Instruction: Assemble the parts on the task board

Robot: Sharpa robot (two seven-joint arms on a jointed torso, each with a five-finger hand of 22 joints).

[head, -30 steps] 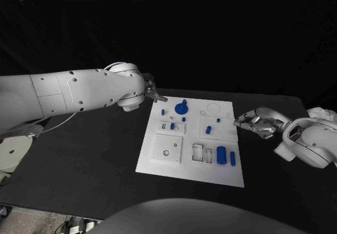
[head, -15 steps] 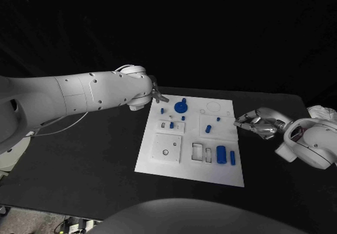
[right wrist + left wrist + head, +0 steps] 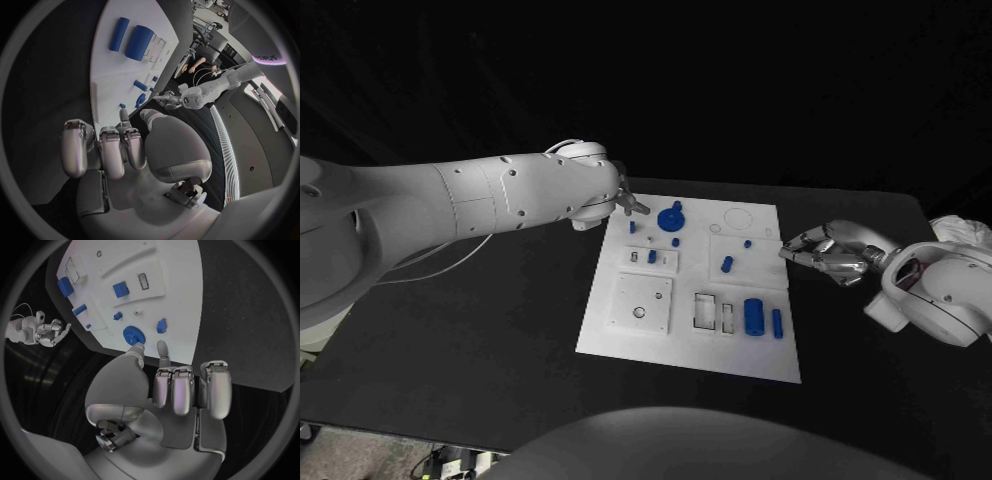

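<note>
So your left hand (image 3: 620, 199) is parked at the board's (image 3: 635, 335) far left corner, fingers loosely apart, nothing in them, one fingertip (image 3: 134, 351) just short of the blue gear (image 3: 672, 218) near that corner. Your right hand (image 3: 822, 252) sits off the board's right edge, fingers half-curled but spread, empty too. On the board, the fat blue cylinder (image 3: 754, 317) and a thinner one (image 3: 777, 323) lie side by side by the near right corner.
</note>
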